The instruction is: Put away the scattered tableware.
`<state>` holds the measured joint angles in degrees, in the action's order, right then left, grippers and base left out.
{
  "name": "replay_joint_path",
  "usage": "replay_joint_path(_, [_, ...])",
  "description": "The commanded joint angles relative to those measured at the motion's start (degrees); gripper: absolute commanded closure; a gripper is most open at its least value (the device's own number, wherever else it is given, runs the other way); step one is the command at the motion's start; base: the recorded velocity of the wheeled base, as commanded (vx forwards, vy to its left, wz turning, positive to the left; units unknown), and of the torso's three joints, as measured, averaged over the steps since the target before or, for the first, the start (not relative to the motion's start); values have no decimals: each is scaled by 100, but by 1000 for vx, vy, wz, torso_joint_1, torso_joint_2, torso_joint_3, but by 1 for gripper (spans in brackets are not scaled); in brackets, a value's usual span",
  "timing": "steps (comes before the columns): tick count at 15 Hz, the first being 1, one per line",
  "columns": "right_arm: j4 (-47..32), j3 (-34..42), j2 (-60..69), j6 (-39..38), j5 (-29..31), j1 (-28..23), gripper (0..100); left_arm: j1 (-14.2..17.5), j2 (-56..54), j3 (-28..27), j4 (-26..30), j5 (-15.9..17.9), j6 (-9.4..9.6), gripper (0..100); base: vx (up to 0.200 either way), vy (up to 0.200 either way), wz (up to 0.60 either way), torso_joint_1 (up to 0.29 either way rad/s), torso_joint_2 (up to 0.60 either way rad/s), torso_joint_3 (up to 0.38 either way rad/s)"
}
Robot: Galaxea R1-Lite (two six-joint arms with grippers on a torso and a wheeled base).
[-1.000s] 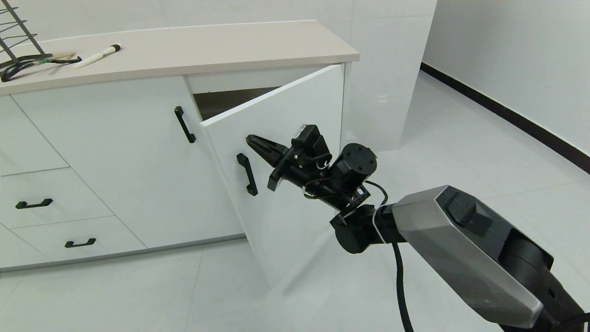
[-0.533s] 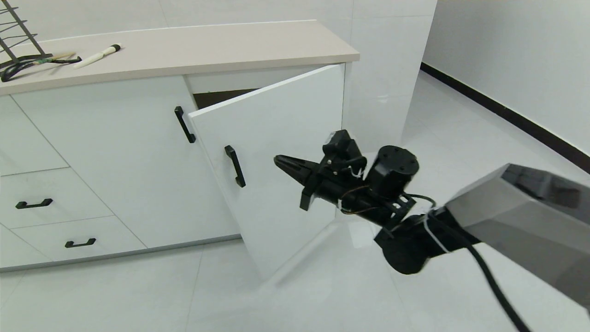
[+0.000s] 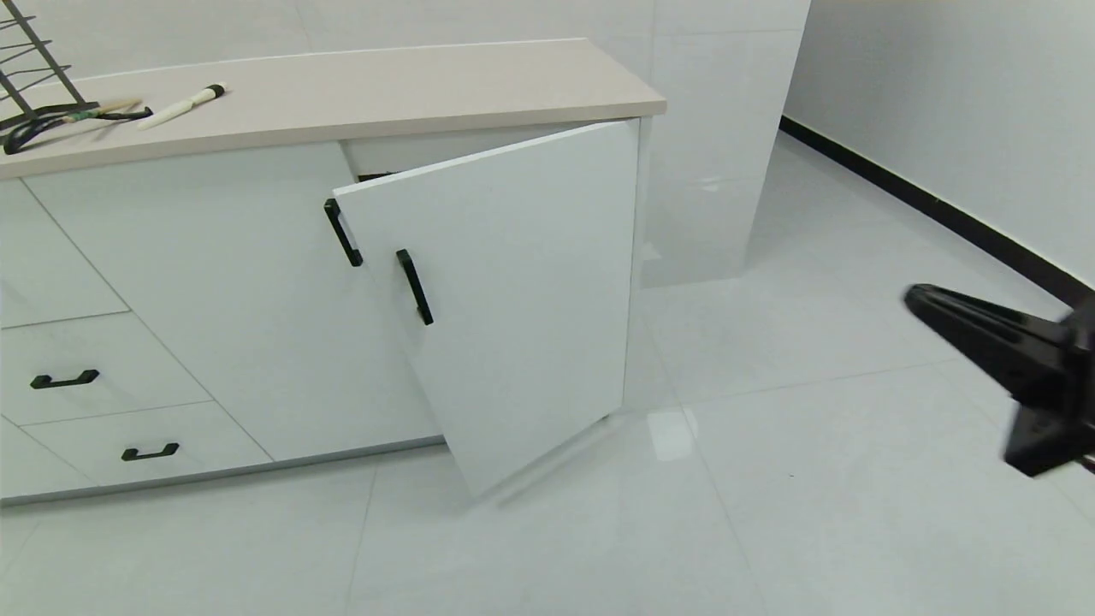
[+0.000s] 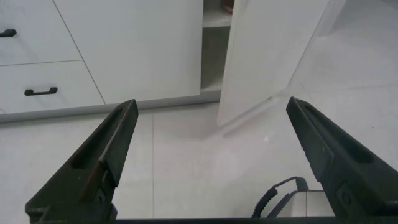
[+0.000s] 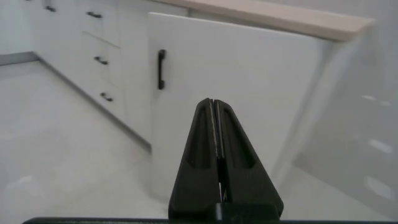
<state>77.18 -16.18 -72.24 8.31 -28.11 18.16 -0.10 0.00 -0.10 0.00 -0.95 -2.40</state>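
White surfaces throughout, and the task is judged to be at an early stage: the scattered tableware still lies out and neither arm carries anything.

The floor point(image 3: 770, 479) is glossy pale tile with fine grout lines and soft reflections. Against the wall stands a long white cabinet point(image 3: 214, 299) with flat, smooth fronts, topped by a matt beige table point(image 3: 411, 81) with a square edge. The right-hand cabinet door point(image 3: 522, 282) hangs ajar, swung partway out over the floor. The left wrist view shows a pale shelf inside. Judged as access for storage, the opening is narrow and would likely need widening. Two shallow drawers point(image 3: 94, 359) sit closed at the lower left.

The right arm's jaws, black and wedge-shaped, sit low at the right edge of the head view, well apart from the door. In the right wrist view they are pressed together with only a hairline seam between them, gripping nothing. The left arm's jaws are spread wide over bare floor, also unladen.

A dark wire rack point(image 3: 48, 53) stands at the table's far left corner. The scattered tableware lies just beside it: a slim white-handled utensil point(image 3: 181, 103) and a wood-toned piece point(image 3: 111, 106), with a dark curved item point(image 3: 34, 133) whose type cannot be determined. All of it awaits collection, well apart from both arms. The slim black bar handle point(image 3: 414, 287) on the door is untouched.
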Motion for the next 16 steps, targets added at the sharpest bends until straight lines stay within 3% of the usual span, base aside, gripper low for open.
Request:
replay_joint_path(1, [-370,1618,2865,-5,-54,-1438,100,1,0,1,0,-2,3,0,0,200,0,-2,7,2])
replay_joint_path(4, [-2374,1618,4456,-32,-45,-1948,100,10,0,1,0,-10,-6,0,0,0,0,0,0,0])
replay_joint_path(7, [-4782,1618,6126,-40,51,-2142,100,10,0,1,-9,-2,12,0,0,200,0,1,4,4])
replay_joint_path(8, [-5846,1618,6723,-119,438,-2177,100,1,0,1,-9,-10,3,0,0,200,0,-2,7,2])
replay_joint_path(9, [-6347,1618,6758,-207,746,-2115,100,1,0,1,-9,-10,3,0,0,200,0,-2,12,2])
replay_joint_path(11, [-6874,1618,6750,-867,1809,-2115,100,10,0,1,-9,-10,3,0,0,200,0,5,2,5])
replay_joint_path(13, [-7560,1600,6750,-1042,2671,-2124,100,1,0,1,-9,-10,3,0,0,200,0,0,7,5])
replay_joint_path(16, [-7507,1609,6741,-1060,2855,-2133,100,10,0,1,-9,-10,-6,0,0,0,0,0,0,0])
